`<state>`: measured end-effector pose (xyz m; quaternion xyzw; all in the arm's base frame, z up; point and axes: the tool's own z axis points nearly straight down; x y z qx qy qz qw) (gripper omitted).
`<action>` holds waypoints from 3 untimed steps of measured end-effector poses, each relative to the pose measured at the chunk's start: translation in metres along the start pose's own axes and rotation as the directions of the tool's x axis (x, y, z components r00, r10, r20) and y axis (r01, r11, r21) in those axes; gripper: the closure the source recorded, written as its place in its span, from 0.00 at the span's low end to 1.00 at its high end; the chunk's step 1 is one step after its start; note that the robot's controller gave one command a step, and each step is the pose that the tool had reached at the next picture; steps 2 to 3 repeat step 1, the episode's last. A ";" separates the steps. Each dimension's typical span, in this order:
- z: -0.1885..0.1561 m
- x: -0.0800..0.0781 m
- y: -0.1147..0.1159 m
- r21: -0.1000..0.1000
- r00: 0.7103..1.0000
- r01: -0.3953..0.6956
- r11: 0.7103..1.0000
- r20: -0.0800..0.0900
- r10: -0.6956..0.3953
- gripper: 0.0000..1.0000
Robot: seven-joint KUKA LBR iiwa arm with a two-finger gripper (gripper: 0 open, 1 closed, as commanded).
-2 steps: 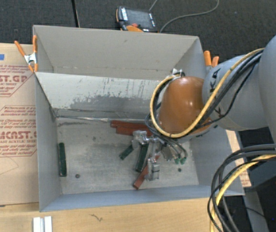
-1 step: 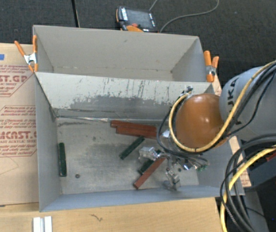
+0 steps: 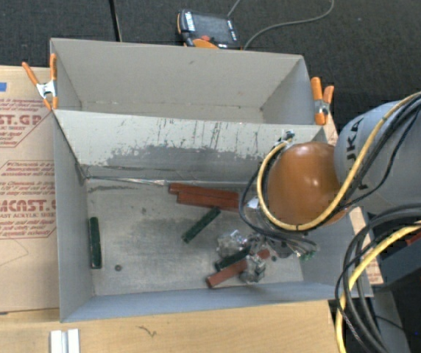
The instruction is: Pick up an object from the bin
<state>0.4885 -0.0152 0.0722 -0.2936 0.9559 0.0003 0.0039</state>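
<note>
Your free floor: bin (image 3: 144, 263) centre-left, between green bar (image 3: 94, 243) near the left wall and green stick (image 3: 200, 225); back obstructed by brown block (image 3: 203, 195); front-right corner crowded by arm (image 3: 302, 182), red-brown piece (image 3: 224, 275).

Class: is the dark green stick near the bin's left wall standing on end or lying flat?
Lying flat: the dark green stick shows its whole length along the bin floor, beside the left wall.
</note>
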 end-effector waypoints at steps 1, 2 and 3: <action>-0.215 -0.038 0.038 0.003 0.999 -0.041 0.999 0.003 0.041 1.00; -0.215 -0.038 0.038 0.003 0.999 -0.041 0.999 0.003 0.041 1.00; -0.215 -0.038 0.038 0.003 0.999 -0.041 0.999 0.003 0.041 1.00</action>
